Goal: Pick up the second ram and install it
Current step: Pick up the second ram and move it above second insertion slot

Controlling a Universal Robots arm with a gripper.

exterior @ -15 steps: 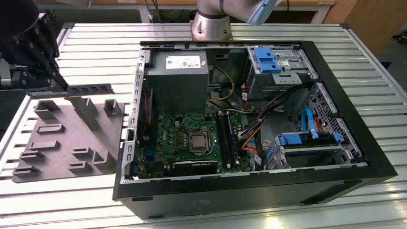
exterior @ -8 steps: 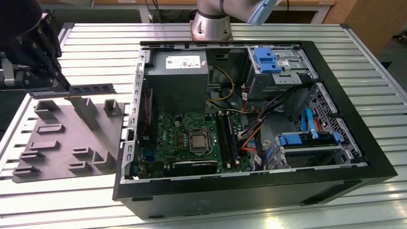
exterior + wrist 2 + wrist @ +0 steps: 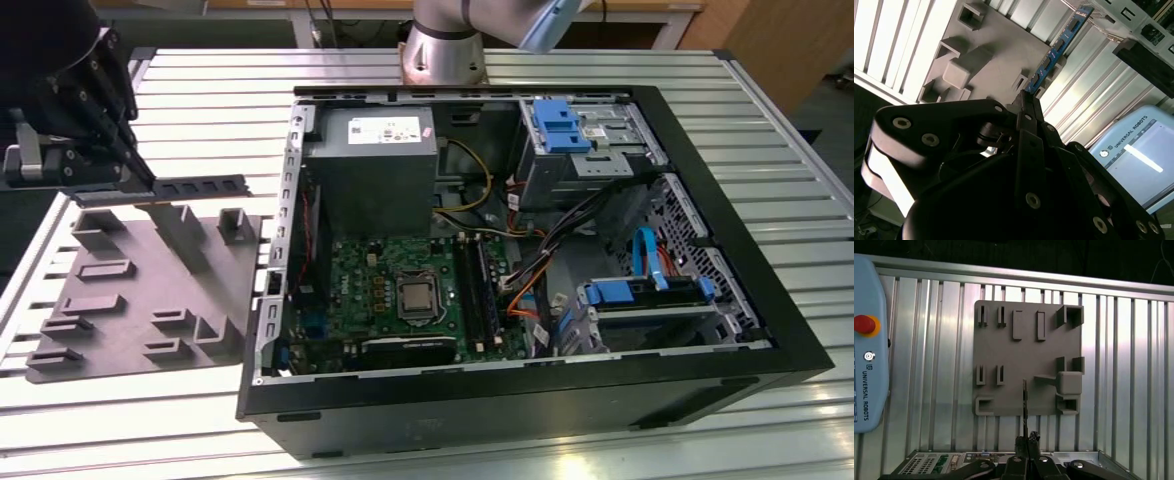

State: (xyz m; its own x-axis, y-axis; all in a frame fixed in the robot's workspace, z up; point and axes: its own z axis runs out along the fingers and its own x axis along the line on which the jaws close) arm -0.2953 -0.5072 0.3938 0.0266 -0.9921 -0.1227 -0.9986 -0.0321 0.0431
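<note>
The second ram (image 3: 200, 187) hangs level in the air above the far edge of the grey tray (image 3: 134, 330), at the exterior view's left. My gripper (image 3: 134, 185) is shut near the middle of it. In the second wrist view the ram (image 3: 1054, 50) shows its blue-green edge and black chips, reaching out from the gripper (image 3: 1026, 102) over the tray (image 3: 989, 55). The first wrist view shows the ram (image 3: 1024, 405) edge-on, a thin dark line ahead of the gripper (image 3: 1025, 440) above the tray (image 3: 1004, 350). The open computer case (image 3: 534, 250) holds the motherboard (image 3: 387, 290) with its long black slots (image 3: 477, 290).
The case lies on a slatted metal table to the exterior view's right of the tray. Inside it are a grey power supply (image 3: 367, 170), bundled cables (image 3: 534, 290) and blue drive brackets (image 3: 561, 125). A pale blue teach pendant (image 3: 869, 365) lies beside the tray. The arm's base (image 3: 447, 40) stands behind the case.
</note>
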